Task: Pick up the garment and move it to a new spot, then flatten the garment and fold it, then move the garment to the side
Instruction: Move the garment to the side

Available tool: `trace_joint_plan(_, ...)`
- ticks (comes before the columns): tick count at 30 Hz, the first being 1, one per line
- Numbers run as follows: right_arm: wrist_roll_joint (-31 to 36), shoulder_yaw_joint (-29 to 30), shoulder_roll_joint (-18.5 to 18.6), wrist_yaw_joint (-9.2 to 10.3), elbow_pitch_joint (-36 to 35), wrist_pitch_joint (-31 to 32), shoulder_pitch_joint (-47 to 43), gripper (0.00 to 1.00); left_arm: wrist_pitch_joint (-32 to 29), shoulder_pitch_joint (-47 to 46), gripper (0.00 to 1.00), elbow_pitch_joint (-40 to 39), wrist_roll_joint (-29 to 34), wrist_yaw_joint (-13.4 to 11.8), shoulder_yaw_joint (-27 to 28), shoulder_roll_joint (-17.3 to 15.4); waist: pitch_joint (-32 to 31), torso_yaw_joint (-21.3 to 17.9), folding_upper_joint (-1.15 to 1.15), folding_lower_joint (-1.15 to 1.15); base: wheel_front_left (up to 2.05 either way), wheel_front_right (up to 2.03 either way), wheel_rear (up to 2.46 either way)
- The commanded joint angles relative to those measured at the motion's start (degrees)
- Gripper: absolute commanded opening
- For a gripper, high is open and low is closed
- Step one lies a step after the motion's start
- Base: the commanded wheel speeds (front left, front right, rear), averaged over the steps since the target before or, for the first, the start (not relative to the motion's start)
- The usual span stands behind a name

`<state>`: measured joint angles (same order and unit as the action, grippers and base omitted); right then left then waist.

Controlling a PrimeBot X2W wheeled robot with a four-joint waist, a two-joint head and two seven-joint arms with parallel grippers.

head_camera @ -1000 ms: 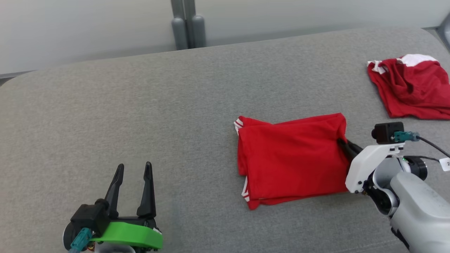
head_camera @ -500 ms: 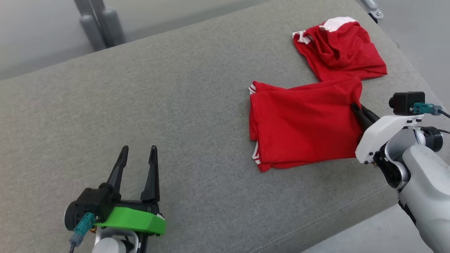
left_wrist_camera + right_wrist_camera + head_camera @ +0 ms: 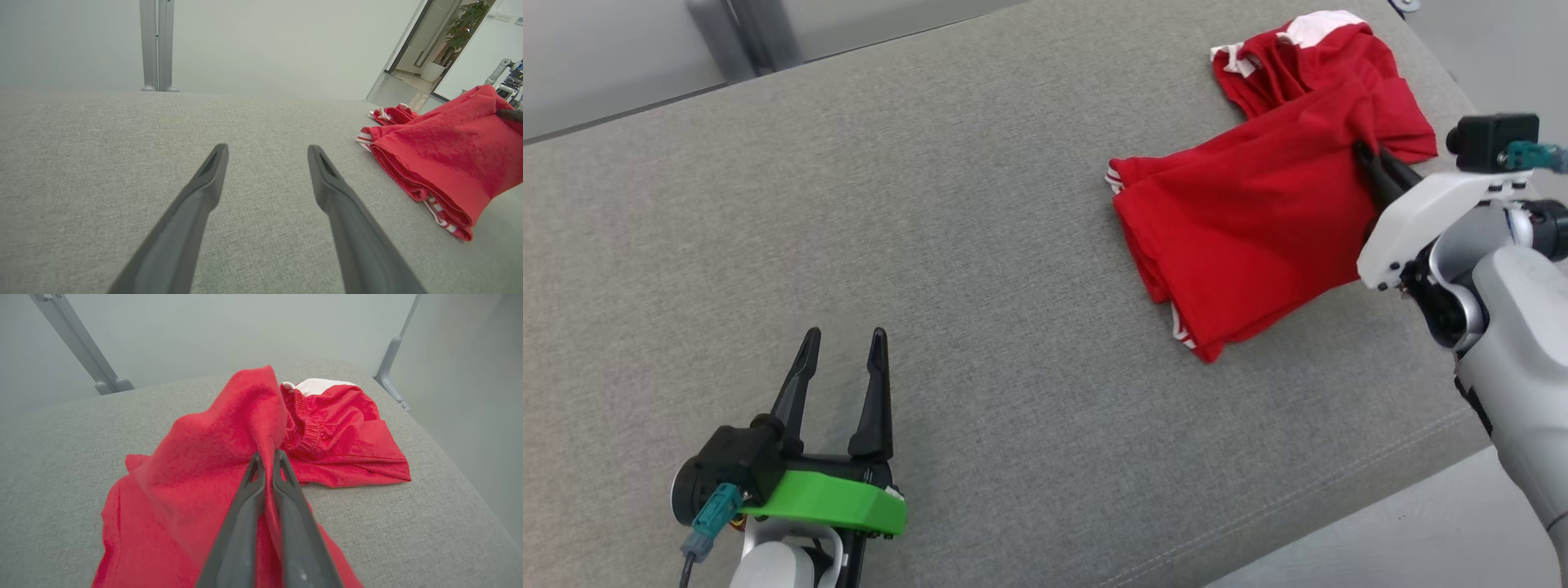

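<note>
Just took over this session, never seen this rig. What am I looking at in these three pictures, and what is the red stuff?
It is a wheeled robot with two arms, each ending in a two-fingered tool. The picture with both arms in it is from its head camera, looking down at a grey padded surface. The other two are from wrist cameras, each looking along that arm's own fingers. The left tool is open and holds nothing. The right tool is shut on one edge of a folded red garment, lifting that edge; the rest lies on the surface. Beyond it lies a second red garment, crumpled, with white trim.
</note>
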<state>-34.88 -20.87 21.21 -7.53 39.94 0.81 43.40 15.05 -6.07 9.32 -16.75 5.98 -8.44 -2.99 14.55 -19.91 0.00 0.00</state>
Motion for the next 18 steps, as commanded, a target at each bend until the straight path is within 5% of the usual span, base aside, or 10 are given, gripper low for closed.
trace_joint_plan(1,0.6,0.5,0.1,0.08,0.7,0.5,1.9,0.0,0.1,-0.8,1.0,-0.1,-0.1,0.0,0.1,-0.2,-0.2,2.5,0.0,0.0,0.0,0.0,0.0)
trace_joint_plan(13,4.9,5.1,2.6,0.08,10.2,2.1,13.7,0.0,0.1,-2.0,1.0,-0.7,-0.3,0.1,-0.2,0.0,2.1,7.8,0.0,0.0,0.0,0.0,0.0)
trace_joint_plan(18,7.2,7.0,6.6,0.08,14.3,1.9,17.2,0.0,0.1,-2.4,1.0,-1.2,0.3,0.2,-0.3,0.0,4.2,9.3,0.0,0.0,0.0,0.0,0.0)
